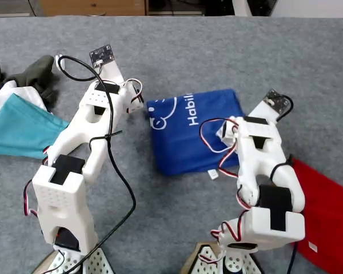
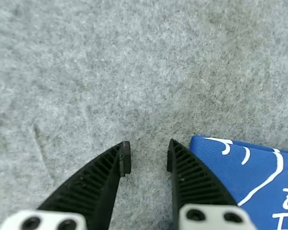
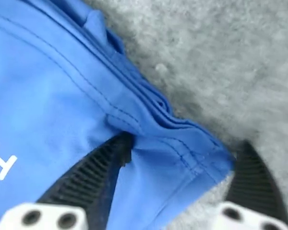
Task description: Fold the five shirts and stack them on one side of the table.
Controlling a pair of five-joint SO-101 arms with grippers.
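Note:
A folded blue shirt [image 1: 186, 134] with white print lies mid-table. My left gripper [image 2: 147, 157] is open, low over the bare grey table cover, one fingertip [image 2: 173, 155] right beside the blue shirt's corner [image 2: 240, 165] without gripping it. In the high view the left gripper [image 1: 142, 107] sits at the shirt's far left corner. My right gripper [image 3: 185, 153] is open and straddles a corner of the blue shirt [image 3: 62, 96]: one finger [image 3: 117, 153] rests on the cloth, the other on the cover beside it. The right arm [image 1: 257, 148] stands over the shirt's right edge.
A teal shirt [image 1: 17, 128], a white one [image 1: 3, 97] and a dark olive one [image 1: 34, 74] lie bunched at the left edge. A red shirt [image 1: 326, 211] lies at the right, by the right arm's base. The grey table cover [image 1: 217, 51] stretches behind.

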